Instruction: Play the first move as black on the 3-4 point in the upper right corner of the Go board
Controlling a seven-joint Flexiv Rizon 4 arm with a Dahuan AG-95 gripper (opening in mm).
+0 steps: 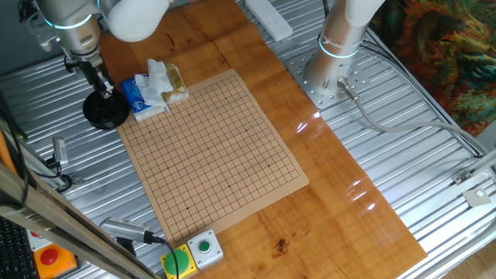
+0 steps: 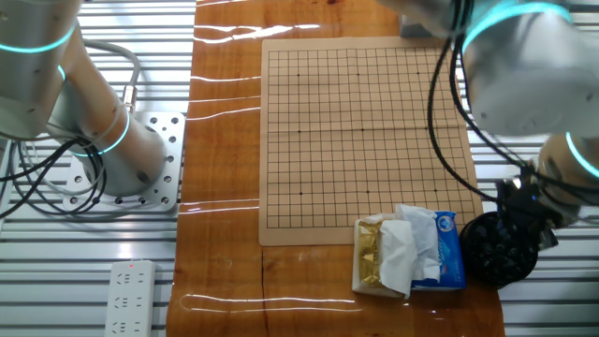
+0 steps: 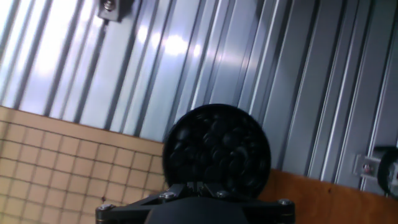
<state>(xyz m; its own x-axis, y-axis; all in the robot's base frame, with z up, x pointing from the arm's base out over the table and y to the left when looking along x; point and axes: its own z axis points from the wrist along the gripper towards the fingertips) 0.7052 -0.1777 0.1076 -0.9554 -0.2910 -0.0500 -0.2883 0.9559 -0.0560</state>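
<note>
The board (image 1: 209, 155) lies flat on the orange-brown tabletop, and its grid carries no stones; it also shows in the other fixed view (image 2: 365, 131) and at the lower left of the hand view (image 3: 56, 168). A round black bowl (image 1: 106, 111) full of black stones stands on the tabletop's edge, partly over the metal slats, just off one board corner (image 2: 501, 248) (image 3: 217, 152). My gripper (image 1: 101, 84) hangs right above this bowl, pointing down at the stones (image 2: 518, 211). In the hand view only the dark base of the gripper (image 3: 198, 186) shows, and the gap between the fingers cannot be made out.
A blue tissue pack (image 1: 141, 97) and a gold packet (image 1: 175, 84) with crumpled white tissue lie at the board corner beside the bowl. A second arm's base (image 1: 329, 74) stands beyond the tabletop. A green-button box (image 1: 204, 248) sits near the board's front corner, and a white power strip (image 1: 269, 17) lies at the back.
</note>
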